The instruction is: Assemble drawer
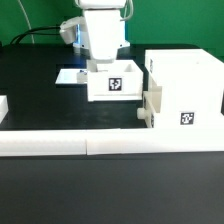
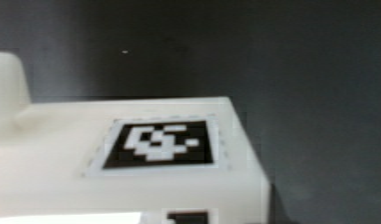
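A small white open-topped tray (image 1: pixel 114 84) with a square tag on its front hangs from my gripper above the table's middle. My gripper (image 1: pixel 104 66) points straight down at its rim and looks shut on the tray's wall. In the wrist view the tray's tagged wall (image 2: pixel 157 143) fills the lower half, very close, and my fingertips are hidden by it. The large boxy housing (image 1: pixel 186 88) stands to the exterior view's right of the tray, apart from it. A second small tray with a knob (image 1: pixel 149 104) sits at the housing's left side, against it.
A long low white border rail (image 1: pixel 100 146) runs along the table's front. The marker board (image 1: pixel 68 75) lies flat behind the tray on the exterior view's left. A white piece (image 1: pixel 3 106) shows at the left edge. The table is black.
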Motion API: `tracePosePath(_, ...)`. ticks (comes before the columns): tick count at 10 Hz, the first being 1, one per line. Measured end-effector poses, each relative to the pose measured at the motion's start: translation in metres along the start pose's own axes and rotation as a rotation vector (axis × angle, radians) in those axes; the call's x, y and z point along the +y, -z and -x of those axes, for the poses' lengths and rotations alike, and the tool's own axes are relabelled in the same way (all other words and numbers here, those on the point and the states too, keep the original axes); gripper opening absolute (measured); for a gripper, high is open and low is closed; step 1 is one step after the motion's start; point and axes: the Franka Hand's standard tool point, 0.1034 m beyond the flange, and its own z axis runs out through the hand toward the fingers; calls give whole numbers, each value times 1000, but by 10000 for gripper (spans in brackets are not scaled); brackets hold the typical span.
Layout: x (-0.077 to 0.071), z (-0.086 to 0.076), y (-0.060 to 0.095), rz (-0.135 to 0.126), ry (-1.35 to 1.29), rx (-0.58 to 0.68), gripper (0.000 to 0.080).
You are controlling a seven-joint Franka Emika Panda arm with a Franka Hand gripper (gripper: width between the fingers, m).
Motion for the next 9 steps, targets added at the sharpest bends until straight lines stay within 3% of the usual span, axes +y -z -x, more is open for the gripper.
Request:
tracePosePath(4,0,2,-1,-1,90,-3,42)
tracePosePath(9,19,-4,-4,4,22,2,42)
